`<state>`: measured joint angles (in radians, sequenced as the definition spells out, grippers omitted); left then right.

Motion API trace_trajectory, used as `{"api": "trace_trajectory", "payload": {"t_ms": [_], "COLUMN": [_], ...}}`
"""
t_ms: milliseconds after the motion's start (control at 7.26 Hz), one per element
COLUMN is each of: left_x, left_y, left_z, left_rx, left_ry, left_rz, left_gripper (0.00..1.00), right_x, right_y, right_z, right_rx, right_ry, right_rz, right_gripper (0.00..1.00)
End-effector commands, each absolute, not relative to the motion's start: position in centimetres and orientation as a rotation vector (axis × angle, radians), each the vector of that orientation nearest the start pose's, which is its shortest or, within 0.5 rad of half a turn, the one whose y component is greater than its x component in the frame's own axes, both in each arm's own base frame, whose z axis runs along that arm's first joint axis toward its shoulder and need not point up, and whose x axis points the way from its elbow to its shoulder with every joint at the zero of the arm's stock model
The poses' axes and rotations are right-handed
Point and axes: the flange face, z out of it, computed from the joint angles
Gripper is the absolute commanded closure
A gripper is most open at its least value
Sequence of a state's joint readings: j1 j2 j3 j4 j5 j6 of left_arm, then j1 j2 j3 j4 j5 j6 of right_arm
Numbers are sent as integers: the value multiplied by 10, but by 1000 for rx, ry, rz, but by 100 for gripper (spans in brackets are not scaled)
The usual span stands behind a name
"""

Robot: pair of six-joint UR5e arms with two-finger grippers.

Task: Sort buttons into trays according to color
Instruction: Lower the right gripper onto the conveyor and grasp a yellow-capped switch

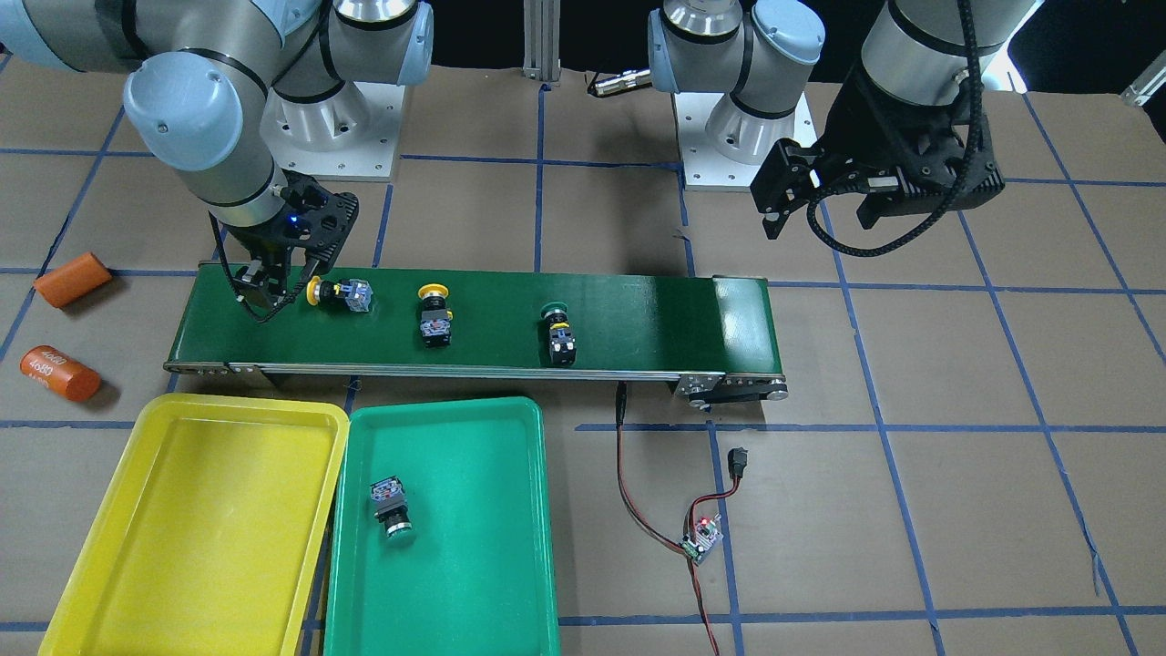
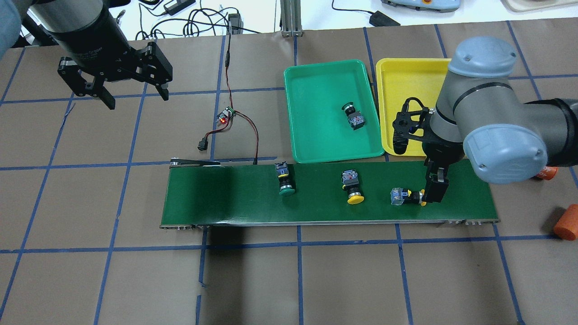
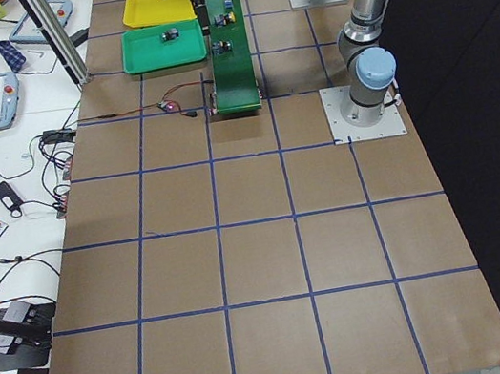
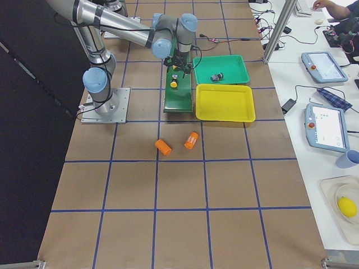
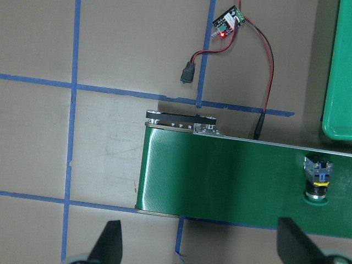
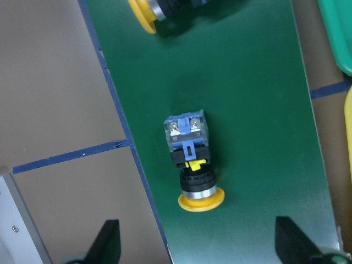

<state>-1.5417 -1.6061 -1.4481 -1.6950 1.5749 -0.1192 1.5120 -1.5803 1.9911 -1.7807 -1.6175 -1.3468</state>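
Right gripper (image 6: 198,245) spread, clear only in wrist view | yellow button (image 6: 192,165) on conveyor belt (image 6: 253,99), ungripped | left gripper (image 5: 201,245) spread

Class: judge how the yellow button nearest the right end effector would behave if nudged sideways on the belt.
The yellow button lies on its side; its round cap would probably swing it in an arc. Its squarish body likely stops free rolling. It looks rigid.
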Motion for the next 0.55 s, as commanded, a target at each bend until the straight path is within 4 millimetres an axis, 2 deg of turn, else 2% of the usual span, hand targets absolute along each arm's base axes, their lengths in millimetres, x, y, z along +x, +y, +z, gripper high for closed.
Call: {"api": "trace_trajectory", "payload": {"t_ms": [0,138,275,413], "left_x": [-118,-118,-118,-118], "left_y": [-506,-506,-506,-506], "left_z": [519,519,519,519], "left_rx": [-233,-231,-231,-233], "left_ry": [3128,3128,3130,3128], "left_rz": [53,53,53,53], "left_gripper": [0,0,0,0], "right_x": [108,108,108,108], "right_y": [-437,-424,-407,-385], "right_z": [308,293,271,251], "right_rx": [-1888,-1948,-2085,-2152], "right_ry": [2361,2357,2327,2303], "right_rz": [177,126,53,15], "right_gripper": [0,0,0,0]}}
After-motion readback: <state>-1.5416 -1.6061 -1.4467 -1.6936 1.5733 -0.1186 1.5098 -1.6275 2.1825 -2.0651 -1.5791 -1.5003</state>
